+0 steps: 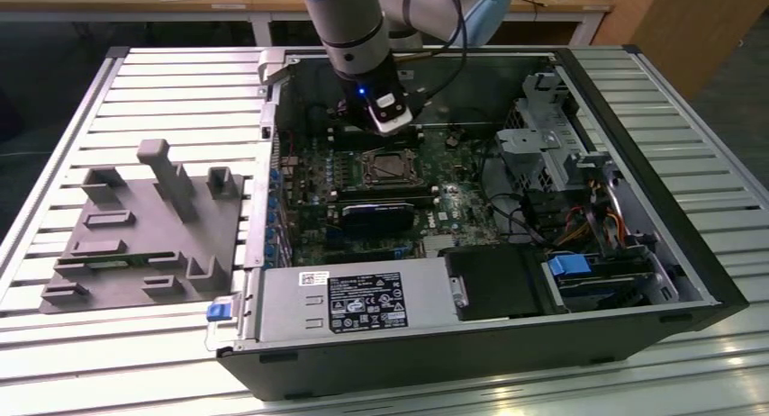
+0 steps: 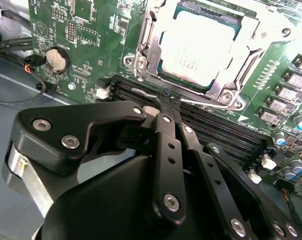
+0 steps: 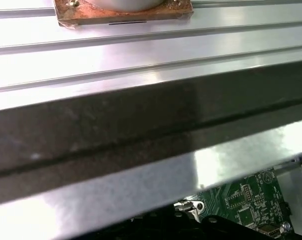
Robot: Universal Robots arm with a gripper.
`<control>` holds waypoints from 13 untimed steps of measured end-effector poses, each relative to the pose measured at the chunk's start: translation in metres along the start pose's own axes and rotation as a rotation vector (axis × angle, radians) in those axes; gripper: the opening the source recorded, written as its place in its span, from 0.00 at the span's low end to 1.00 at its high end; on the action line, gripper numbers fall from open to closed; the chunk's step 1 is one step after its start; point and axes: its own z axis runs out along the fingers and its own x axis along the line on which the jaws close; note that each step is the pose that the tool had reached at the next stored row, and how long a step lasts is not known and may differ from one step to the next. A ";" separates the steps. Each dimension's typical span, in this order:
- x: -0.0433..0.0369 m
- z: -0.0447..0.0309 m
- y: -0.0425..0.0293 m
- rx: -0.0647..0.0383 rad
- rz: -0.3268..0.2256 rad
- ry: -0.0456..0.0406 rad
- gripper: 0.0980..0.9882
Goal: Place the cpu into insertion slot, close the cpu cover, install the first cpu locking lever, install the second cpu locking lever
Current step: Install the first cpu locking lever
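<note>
Dull silver-grey square cpu (image 2: 198,47) sits in silver-rimmed insertion slot (image 2: 142,42), thin silver frame cpu cover (image 2: 251,44) down over it. Black end effector (image 2: 168,100) pinched together, just beside slot.

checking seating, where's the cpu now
The flat silver-grey cpu sits in the second wrist view inside the silver cover frame, beside the long black memory slots.

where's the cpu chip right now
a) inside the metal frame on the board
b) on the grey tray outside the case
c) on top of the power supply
a, in the second wrist view the silver chip lies flat on the green board, with the metal frame around it.
</note>
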 end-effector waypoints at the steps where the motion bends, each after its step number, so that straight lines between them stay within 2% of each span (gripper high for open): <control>1: 0.0000 0.0002 0.0000 0.001 0.000 -0.0005 0.00; 13: 0.0006 0.0045 -0.0008 0.010 0.015 -0.0051 0.00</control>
